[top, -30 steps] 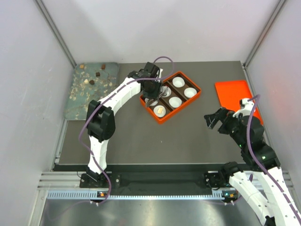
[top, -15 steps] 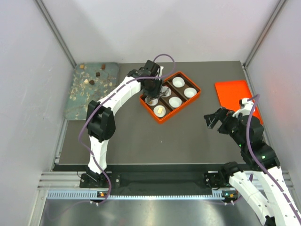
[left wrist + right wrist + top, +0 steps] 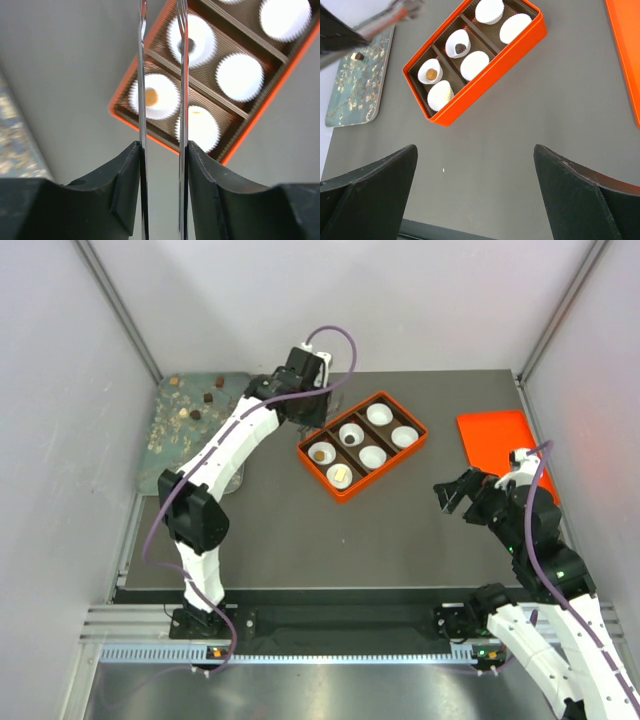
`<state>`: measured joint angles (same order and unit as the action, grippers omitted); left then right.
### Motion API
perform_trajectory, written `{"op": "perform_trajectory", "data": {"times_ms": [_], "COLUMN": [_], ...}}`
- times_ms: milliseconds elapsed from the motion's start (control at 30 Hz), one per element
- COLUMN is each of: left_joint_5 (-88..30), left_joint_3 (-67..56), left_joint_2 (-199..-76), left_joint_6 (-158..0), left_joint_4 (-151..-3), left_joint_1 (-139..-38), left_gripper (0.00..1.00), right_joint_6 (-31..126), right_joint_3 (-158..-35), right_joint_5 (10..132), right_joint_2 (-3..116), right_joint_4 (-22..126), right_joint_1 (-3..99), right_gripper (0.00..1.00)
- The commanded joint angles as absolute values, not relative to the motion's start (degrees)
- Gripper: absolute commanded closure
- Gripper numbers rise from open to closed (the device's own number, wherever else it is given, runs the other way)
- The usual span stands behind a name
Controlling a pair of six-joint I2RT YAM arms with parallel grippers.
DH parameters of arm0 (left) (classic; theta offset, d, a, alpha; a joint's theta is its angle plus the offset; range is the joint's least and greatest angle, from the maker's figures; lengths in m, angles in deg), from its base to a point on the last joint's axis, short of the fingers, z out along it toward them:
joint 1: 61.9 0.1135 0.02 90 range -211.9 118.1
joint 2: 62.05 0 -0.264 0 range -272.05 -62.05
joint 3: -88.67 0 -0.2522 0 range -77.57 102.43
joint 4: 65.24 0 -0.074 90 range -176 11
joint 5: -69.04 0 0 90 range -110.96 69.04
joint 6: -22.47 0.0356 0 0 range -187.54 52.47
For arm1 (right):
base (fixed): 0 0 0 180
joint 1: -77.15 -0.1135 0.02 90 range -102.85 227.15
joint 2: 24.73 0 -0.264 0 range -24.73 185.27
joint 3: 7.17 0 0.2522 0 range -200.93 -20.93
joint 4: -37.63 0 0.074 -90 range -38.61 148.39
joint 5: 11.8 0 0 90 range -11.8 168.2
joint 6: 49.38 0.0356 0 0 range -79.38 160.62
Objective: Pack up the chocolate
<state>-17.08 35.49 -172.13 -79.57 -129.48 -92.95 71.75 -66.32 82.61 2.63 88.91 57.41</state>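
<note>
The orange box (image 3: 400, 462) holds six white paper cups. A tan chocolate (image 3: 151, 96) lies in one cup, a dark chocolate (image 3: 187, 45) in the one beside it, and a cream chocolate (image 3: 341, 476) in the nearest cup. More chocolate (image 3: 208, 397) sits on the patterned tray (image 3: 170, 455) at the left. My left gripper (image 3: 162, 150) is shut on thin metal tongs (image 3: 142, 75), which hang above the box's left end with nothing between the blades. My right gripper (image 3: 475, 200) stands open and empty, well right of the box.
The box's orange lid (image 3: 505, 440) lies flat at the right edge of the table. Grey walls close in on both sides and behind. The dark table top (image 3: 300, 530) stretches between the box and the arm bases.
My left gripper has drawn back with the tongs from over the box toward the back left. The cup it covered now shows a tan chocolate. The right arm has not moved.
</note>
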Motion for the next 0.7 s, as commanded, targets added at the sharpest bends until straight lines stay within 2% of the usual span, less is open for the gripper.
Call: {"op": "perform_trajectory", "data": {"times_ms": [0,167,400,567,667], "left_joint_5": [-9.64,-7.34,-6.37,-8.82,-11.63], "left_joint_3": [38.8,37.05,26.95,19.12,15.87], "left_joint_2": [-168.93,-167.61,-164.62,-163.92,-163.83], "left_joint_6": [-79.22,-80.63,-82.82,-85.9,-87.22], "left_joint_4": [-132.52,-133.15,-126.92,-120.41,-116.63], "left_joint_1": [-89.25,-82.92,-67.29,-59.28,-57.86], "left_gripper": [0.56,0.56,0.56,0.56,0.56], "right_joint_6": [71.99,71.73,71.82,71.64,71.03], "right_joint_3": [-67.08,-66.11,-65.32,-64.35,-64.35], "right_joint_5": [82.24,82.42,82.33,81.89,82.07], "right_joint_2": [1.73,1.64,1.46,2.16,2.95], "right_joint_4": [87.61,87.6,86.9,85.67,85.23], "right_joint_1": [56.85,56.85,56.85,56.85,56.94], "right_gripper": [0.0,0.0,0.0,0.0,0.0]}}
